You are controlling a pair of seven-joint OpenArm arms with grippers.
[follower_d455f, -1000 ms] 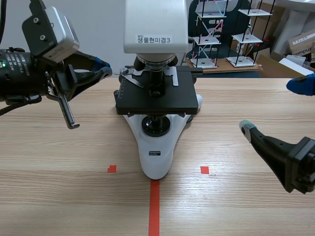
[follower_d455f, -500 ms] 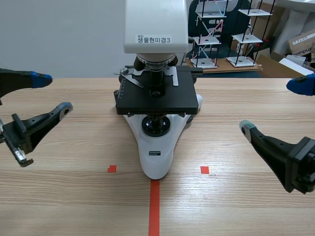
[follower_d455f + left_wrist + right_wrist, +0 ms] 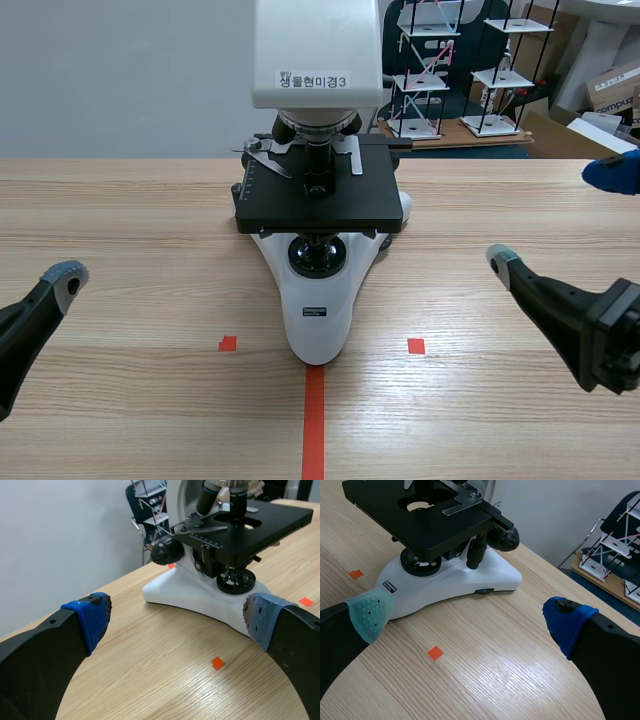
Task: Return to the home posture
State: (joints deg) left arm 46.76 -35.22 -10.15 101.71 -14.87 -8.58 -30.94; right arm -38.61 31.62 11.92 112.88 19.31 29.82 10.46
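Left gripper: low at the table's near left edge, well apart from the microscope, fingers spread wide, holding nothing.
Right gripper: low at the near right, mirroring the left, likewise spread wide and empty.
Progress: both arms sit low, drawn back and symmetric, so the home posture looks reached or nearly so; at most a small settling is left.
Microscope: upright at mid-table between the 2 arms, touched by neither.
Scene view: shows only 1 left fingertip, yet places both arms at once.
Wrist views: show both pads of each gripper and the bare gap between them.
Table: wood.
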